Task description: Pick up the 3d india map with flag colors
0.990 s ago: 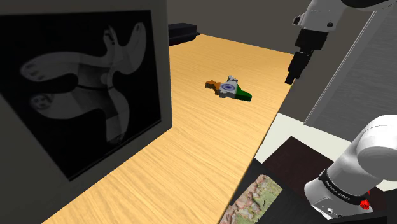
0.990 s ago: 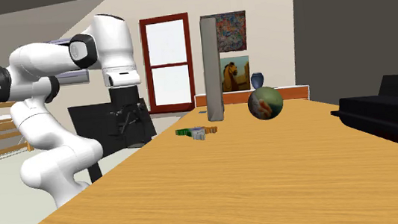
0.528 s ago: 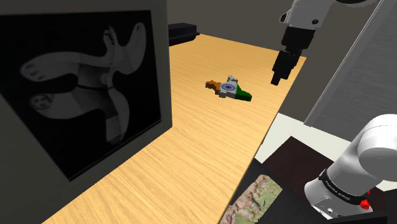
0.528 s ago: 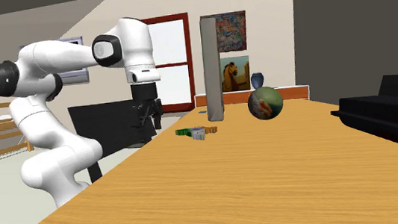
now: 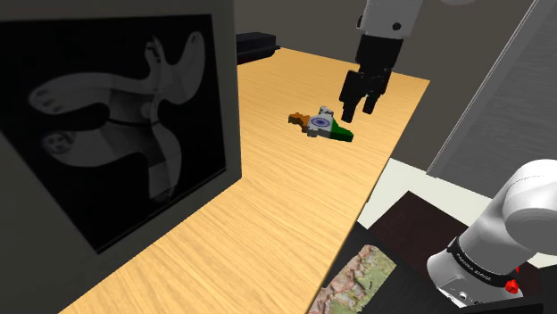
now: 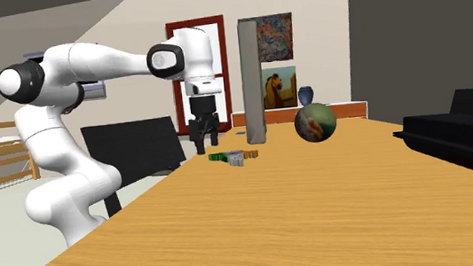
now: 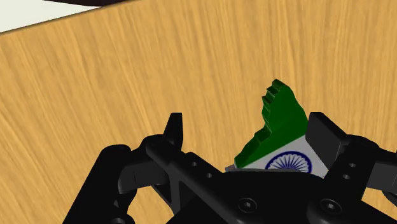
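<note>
Now black gripper (image 5: 357,111) w/ fingers apart – hovering just above flat jagged-edged India map (image 5: 323,125), orange-white-green, on wood-grain table (image 5: 268,214)

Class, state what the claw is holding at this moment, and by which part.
Nothing. The claw is open above the India map, which lies flat on the table, not touched by either finger.

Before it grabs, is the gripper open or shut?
Open: the gripper fingers stand apart in the wrist view, over the India map.
</note>
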`<state>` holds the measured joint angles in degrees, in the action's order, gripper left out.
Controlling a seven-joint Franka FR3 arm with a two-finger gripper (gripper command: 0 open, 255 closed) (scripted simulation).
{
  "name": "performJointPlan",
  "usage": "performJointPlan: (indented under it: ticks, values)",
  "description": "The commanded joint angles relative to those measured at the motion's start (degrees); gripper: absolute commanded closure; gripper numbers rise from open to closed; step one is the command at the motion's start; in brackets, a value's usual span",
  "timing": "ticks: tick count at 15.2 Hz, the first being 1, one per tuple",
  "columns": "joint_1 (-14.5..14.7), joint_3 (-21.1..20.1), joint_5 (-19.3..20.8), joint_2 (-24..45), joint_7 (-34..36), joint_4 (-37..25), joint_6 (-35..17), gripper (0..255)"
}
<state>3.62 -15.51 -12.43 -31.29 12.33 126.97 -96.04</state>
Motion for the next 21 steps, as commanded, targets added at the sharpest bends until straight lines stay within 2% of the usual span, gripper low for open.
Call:
performJointPlan:
  ticks: [1,3,12,13,21]
  values:
    - [0.1,-2.5,-0.3,3.7,3.6,-3.8,-0.2,0]
    - [0.2,-4.5,-0.2,6.6,6.4,-6.6,-0.6,0]
    - [0.5,-5.1,-0.7,6.3,5.8,-0.6,-6.3,0]
    - [0.5,-5.1,-0.7,6.4,5.9,-0.7,-6.4,255]
    - [0.5,-5.1,-0.7,6.4,5.8,-0.6,-6.4,255]
